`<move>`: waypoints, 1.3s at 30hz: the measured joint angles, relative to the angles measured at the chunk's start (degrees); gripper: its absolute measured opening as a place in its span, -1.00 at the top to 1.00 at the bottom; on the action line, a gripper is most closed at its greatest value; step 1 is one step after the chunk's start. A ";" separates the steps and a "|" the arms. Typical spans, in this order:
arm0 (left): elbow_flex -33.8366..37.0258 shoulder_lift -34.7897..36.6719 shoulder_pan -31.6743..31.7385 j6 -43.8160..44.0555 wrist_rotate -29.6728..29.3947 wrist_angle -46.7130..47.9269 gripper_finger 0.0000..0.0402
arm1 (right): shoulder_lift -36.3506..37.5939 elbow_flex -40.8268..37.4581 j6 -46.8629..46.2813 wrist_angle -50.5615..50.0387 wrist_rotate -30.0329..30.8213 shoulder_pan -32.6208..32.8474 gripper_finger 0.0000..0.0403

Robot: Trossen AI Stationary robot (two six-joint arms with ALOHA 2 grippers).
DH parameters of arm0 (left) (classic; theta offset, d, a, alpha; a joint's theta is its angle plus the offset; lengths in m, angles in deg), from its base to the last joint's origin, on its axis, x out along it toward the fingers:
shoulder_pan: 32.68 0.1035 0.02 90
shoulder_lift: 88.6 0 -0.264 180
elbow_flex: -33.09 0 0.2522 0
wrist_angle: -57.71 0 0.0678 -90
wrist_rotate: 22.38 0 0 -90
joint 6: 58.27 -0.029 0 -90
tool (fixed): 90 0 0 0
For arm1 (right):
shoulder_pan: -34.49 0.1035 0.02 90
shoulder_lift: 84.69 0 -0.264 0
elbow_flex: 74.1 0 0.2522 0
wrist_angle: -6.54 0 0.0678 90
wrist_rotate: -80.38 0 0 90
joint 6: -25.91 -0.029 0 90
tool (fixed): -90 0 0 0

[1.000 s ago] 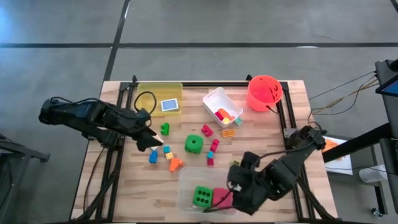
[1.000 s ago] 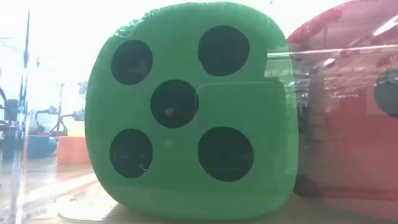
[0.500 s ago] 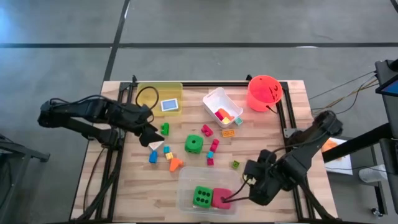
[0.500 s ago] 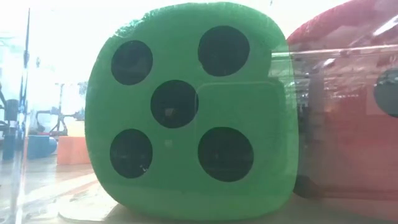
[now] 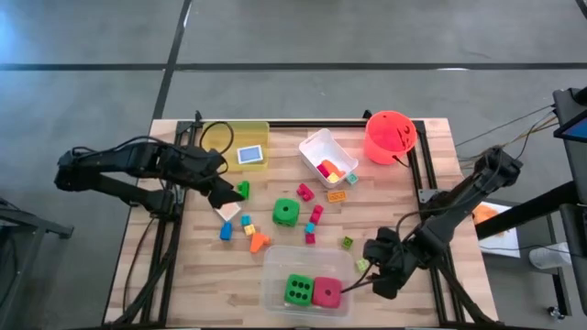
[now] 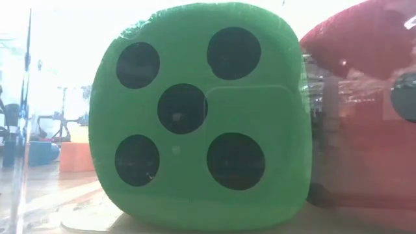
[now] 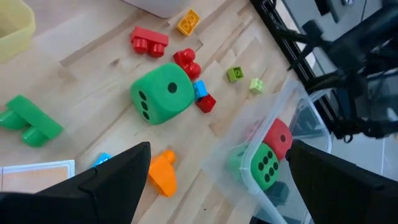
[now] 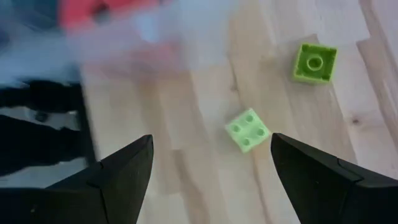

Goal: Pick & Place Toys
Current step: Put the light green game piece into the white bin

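Observation:
My right gripper stands open low over the table, just right of the clear tub. A light green block lies on the wood between its fingers, untouched; a darker green block lies beyond. The tub holds a green die and a pink die. My left gripper hangs open above a beige tile that lies flat. Another green die sits mid-table among red, blue, orange and yellow blocks.
A yellow tub with a blue tile stands at the far left. Further right along the far side stand a white tub with blocks and an orange bucket. Black frame rails run along the table's sides.
My right gripper has swung from above the clear tub toward the table's right edge and come down close to the wood by the light green block, still open. My left gripper has drifted a little toward the far edge. The toys lie as before.

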 joint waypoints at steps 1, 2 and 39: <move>-0.02 0.00 0.29 0.35 -0.01 -0.07 -0.84 | 0.09 -1.98 0.22 1.58 0.01 0.00 -0.57; -0.02 0.01 0.57 0.92 0.01 -0.22 -0.84 | 0.15 -3.75 0.42 3.26 0.04 0.00 -0.57; -0.02 -0.43 10.55 -1.87 -0.07 -4.98 -0.84 | -0.62 -22.09 19.13 25.87 4.18 -0.35 -0.57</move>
